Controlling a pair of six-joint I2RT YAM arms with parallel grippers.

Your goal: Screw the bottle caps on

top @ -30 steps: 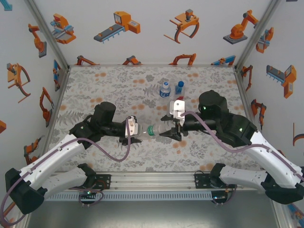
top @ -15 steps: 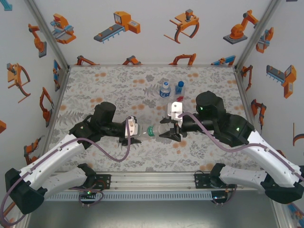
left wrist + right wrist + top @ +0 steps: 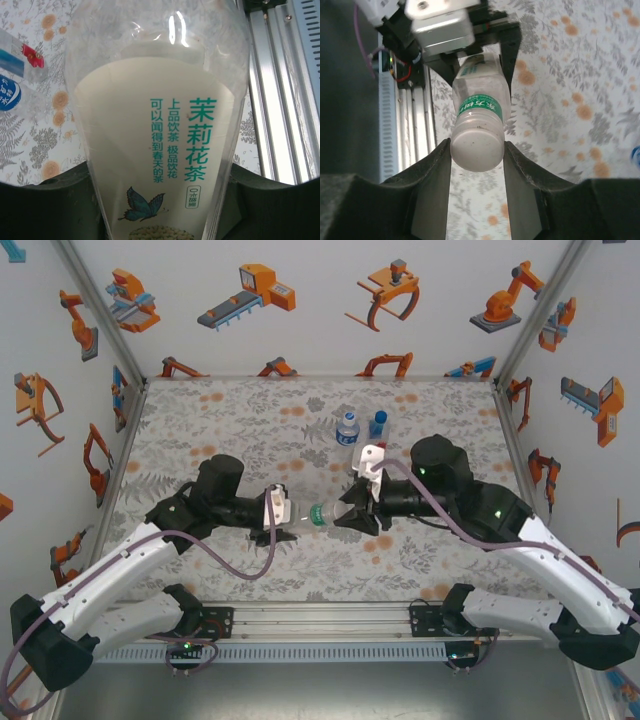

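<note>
Floral desk [image 3: 200, 430], from above: the left claw [image 3: 287, 517] holds the tall bottle [image 3: 312, 514] level, and the right claw [image 3: 347, 514] has narrowed onto its mouth. A water bottle [image 3: 347, 428] and a blue bottle [image 3: 379, 424] stand behind, well clear. Left wrist: bottle clamped. Right wrist: that claw now pinches the white cap [image 3: 476, 150], so twisting can likely begin.

Floral table cover [image 3: 220, 430], robot-print walls [image 3: 320, 335], aluminium rail [image 3: 320, 616] at near edge
</note>
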